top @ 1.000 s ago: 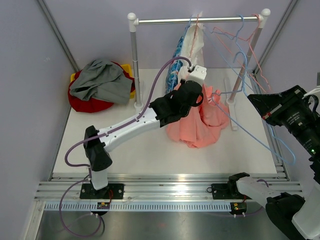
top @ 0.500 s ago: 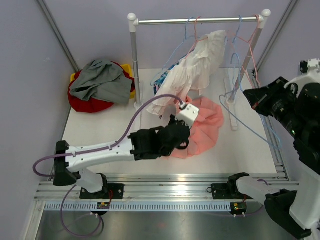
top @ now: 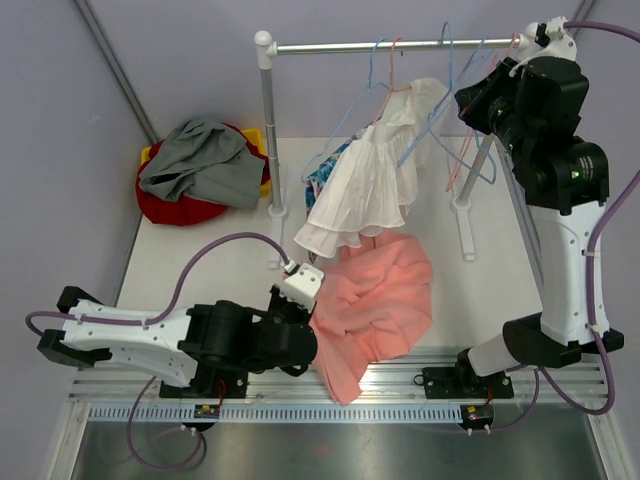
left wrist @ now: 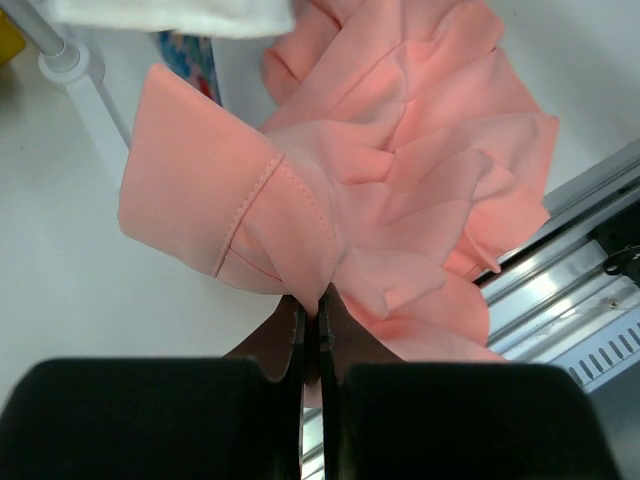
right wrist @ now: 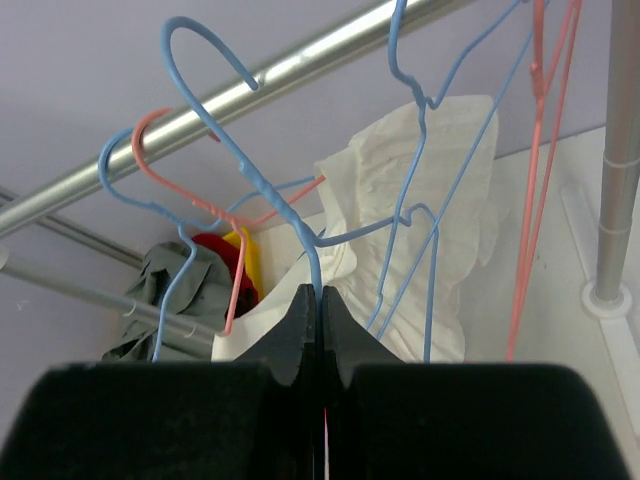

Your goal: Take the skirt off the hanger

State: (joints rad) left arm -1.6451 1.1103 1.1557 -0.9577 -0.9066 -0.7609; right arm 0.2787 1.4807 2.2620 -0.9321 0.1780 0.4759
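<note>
— Where is the skirt (top: pixel 378 300)?
— Crumpled on the table (top: pixel 200 270), in front of the rail (top: pixel 400 43) and just below the white garment (top: pixel 365 185). Its near edge reaches the metal track (top: pixel 340 375) at the table's front. It is free of the hanger.
— And the left gripper (left wrist: pixel 310 300)?
— Low, at the skirt's left edge. Its fingers are pinched tight on a fold of the pink cloth. The wrist view shows a stitched hem bunched just above the tips.
— The right gripper (right wrist: pixel 318 292)?
— Up high by the right end of the rail, clenched on the wire of a blue hanger (right wrist: pixel 268 195), just below its twisted neck.
— Is its hook on the rail?
— Cannot tell. In the wrist view the hook sits in front of the rail.
— Anything else?
— A pink hanger (right wrist: pixel 137 140) beside it, and a grey cloth (top: pixel 200 160) on a red heap (top: pixel 175 210) at the back left.
</note>
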